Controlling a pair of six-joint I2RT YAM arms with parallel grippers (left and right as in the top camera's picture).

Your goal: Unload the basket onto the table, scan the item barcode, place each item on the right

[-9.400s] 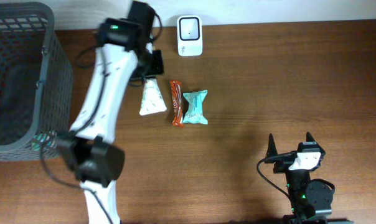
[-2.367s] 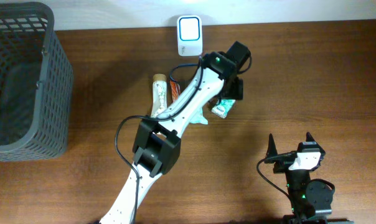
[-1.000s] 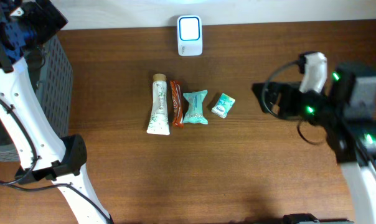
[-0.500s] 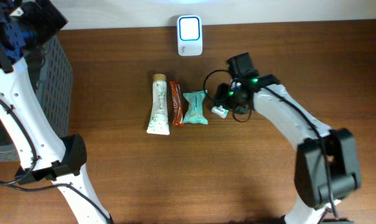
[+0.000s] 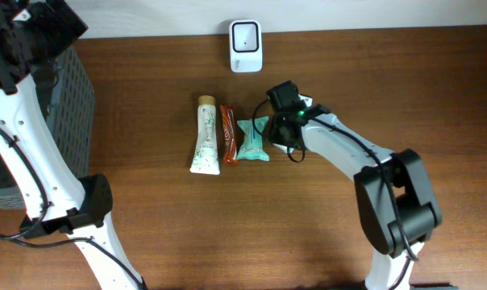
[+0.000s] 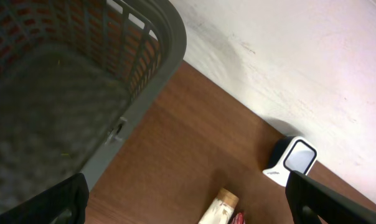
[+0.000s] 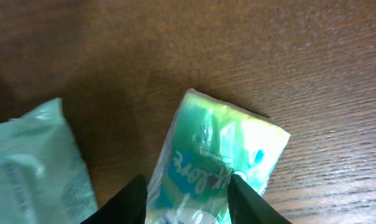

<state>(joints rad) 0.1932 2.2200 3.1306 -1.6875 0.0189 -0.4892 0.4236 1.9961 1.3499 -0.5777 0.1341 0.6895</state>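
Left arm held high, left gripper (image 6: 188,202) spread wide; right arm stretched forward, right gripper (image 7: 187,200) pinching green packet (image 7: 225,146)

Wood table (image 5: 227,225) w/ basket (image 6: 169,37), scanner (image 5: 245,46), tube (image 5: 204,135), bar (image 5: 228,133), teal pkt (image 5: 251,140), small green pkt (image 7: 219,158).

The packet (image 7: 219,155) is green and white, the pouch (image 5: 251,141) pale teal, the bar (image 5: 228,134) orange.

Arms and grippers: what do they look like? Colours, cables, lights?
Both are white links with black joints: left arm, right arm. The right carries a looped black cable and a green light near its wrist. Fingers are black and tapered: left fingers, right fingers.
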